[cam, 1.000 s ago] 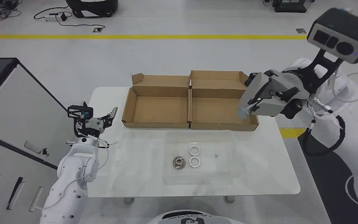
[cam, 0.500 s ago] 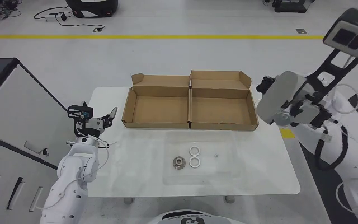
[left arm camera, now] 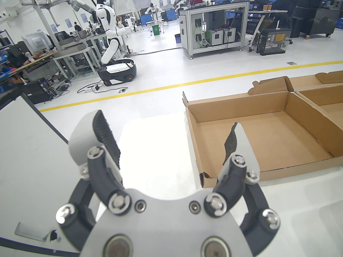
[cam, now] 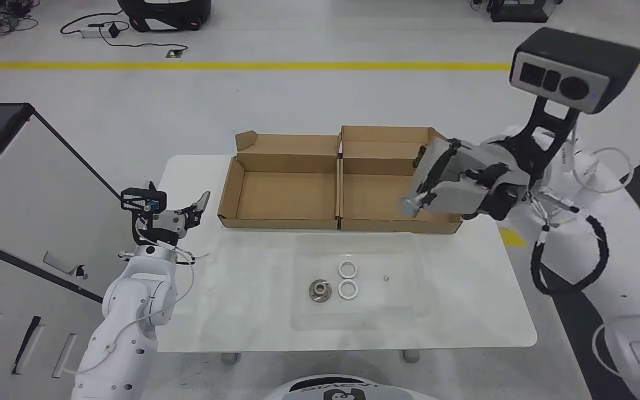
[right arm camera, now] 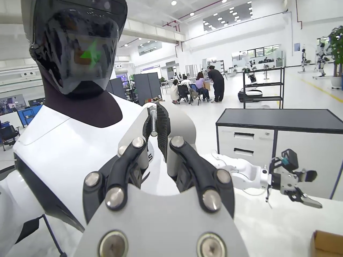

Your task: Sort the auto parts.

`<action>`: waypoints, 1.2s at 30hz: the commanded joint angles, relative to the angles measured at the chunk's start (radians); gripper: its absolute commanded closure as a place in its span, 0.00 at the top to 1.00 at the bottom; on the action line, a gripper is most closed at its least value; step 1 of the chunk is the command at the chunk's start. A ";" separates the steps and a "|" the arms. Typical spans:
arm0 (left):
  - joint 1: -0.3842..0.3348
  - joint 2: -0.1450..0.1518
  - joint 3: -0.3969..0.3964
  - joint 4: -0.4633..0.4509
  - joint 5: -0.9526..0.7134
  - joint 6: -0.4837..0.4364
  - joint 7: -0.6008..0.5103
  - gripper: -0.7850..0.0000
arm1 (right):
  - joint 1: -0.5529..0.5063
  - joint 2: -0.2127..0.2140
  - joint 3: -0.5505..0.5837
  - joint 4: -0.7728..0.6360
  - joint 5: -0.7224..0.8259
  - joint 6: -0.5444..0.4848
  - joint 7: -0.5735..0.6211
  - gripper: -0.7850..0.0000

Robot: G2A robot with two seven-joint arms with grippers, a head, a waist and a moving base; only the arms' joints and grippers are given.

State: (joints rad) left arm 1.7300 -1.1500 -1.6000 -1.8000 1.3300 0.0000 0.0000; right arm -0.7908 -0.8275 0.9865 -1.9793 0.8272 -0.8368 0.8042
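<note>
White worktop (cam: 470, 300), two open cardboard boxes side by side at its far edge, both empty.

Change: a second ago the right arm (cam: 480, 180) hangs over the near right corner of the right box (cam: 380, 195). Half a second ago it is swung out past the worktop's right edge. Now it is back over the box's right half, a little further in. Its jaws are clenched on a threaded bolt (right arm camera: 153, 120), which is held above the box and not yet let go. Likely meaning: the bolt goes into the right box and the drop comes next, so the sort has hardly begun.

The left arm (cam: 140, 295) has not moved. It sits at the worktop's left edge, short of the left box (cam: 280, 195), with its jaws spread wide and nothing between them.

The loose parts have not shifted. They lie at the middle near the front: a metal flanged hub (cam: 320, 290), two white rings (cam: 348, 270) just right of it, one behind the other, and a tiny piece (cam: 386, 277) further right, too small to name.

Room: pale workshop floor with a yellow line (cam: 300, 66) beyond the boxes. A white panel (cam: 50, 200) stands left of the worktop. A grey drawer cabinet (right arm camera: 276, 135) is in the right wrist view. Racks and other robots stand far back.
</note>
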 commanded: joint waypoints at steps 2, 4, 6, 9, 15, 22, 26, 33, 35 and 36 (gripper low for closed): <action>0.000 0.000 0.000 0.000 0.000 0.000 0.000 1.00 | -0.005 -0.012 -0.005 -0.014 0.050 -0.053 -0.013 0.00; 0.000 0.000 0.000 0.000 0.000 0.000 0.000 1.00 | -0.006 -0.020 -0.014 -0.017 0.082 -0.077 -0.012 0.00; 0.000 0.000 0.000 0.000 0.000 0.000 0.000 1.00 | -0.008 -0.031 -0.029 -0.029 0.137 -0.121 -0.008 0.00; 0.000 0.000 0.000 0.000 0.000 0.000 0.000 1.00 | -0.015 -0.046 -0.049 -0.032 0.229 -0.174 -0.005 0.00; 0.000 0.000 0.000 0.000 0.000 0.000 0.000 1.00 | -0.020 -0.068 -0.043 -0.017 0.275 -0.168 0.011 0.00; 0.000 0.000 0.000 0.000 0.000 0.000 0.000 1.00 | 0.006 -0.079 -0.038 0.062 0.167 -0.013 0.105 0.00; 0.000 0.000 0.000 0.000 0.000 0.000 0.000 1.00 | 0.022 -0.084 -0.034 0.077 0.071 0.076 0.126 0.00; 0.000 0.000 0.000 0.000 0.000 0.000 0.000 1.00 | 0.024 -0.101 -0.038 0.073 -0.006 0.133 0.099 0.00; 0.000 0.000 0.000 0.000 0.000 0.000 0.000 1.00 | 0.022 -0.109 -0.040 0.068 0.017 0.091 0.086 0.00; 0.000 0.000 0.000 0.000 0.000 0.000 0.000 1.00 | 0.020 -0.114 -0.042 0.067 0.038 0.063 0.073 0.00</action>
State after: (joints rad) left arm 1.7300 -1.1500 -1.6000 -1.8000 1.3300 0.0000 0.0000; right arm -0.7691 -0.9373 0.9458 -1.9111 0.8444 -0.7433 0.8882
